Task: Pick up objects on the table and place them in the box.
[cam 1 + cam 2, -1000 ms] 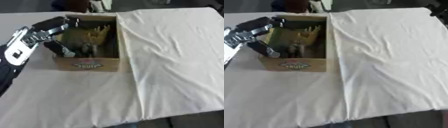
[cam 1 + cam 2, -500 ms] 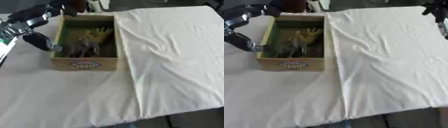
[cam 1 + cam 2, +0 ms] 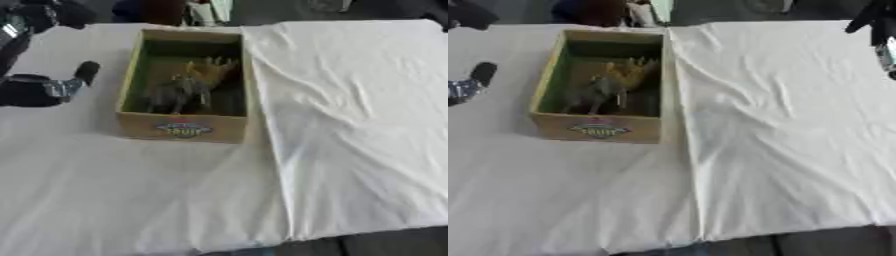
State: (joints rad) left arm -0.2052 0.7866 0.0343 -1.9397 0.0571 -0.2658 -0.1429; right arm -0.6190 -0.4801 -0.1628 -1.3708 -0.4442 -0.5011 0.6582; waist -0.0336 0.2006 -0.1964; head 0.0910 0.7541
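Beside the box (image 3: 183, 131) — left hand (image 3: 44, 89), wrinkled white cloth (image 3: 350, 125) around.

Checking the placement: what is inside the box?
Inside the box lie a grey toy animal and a tan one. Anything beneath them is hidden.

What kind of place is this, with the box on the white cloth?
Probably a robot practice room, not a home. A table under a white cloth holds one cardboard box with toy animals inside, and the robot's black left hand is beside it.
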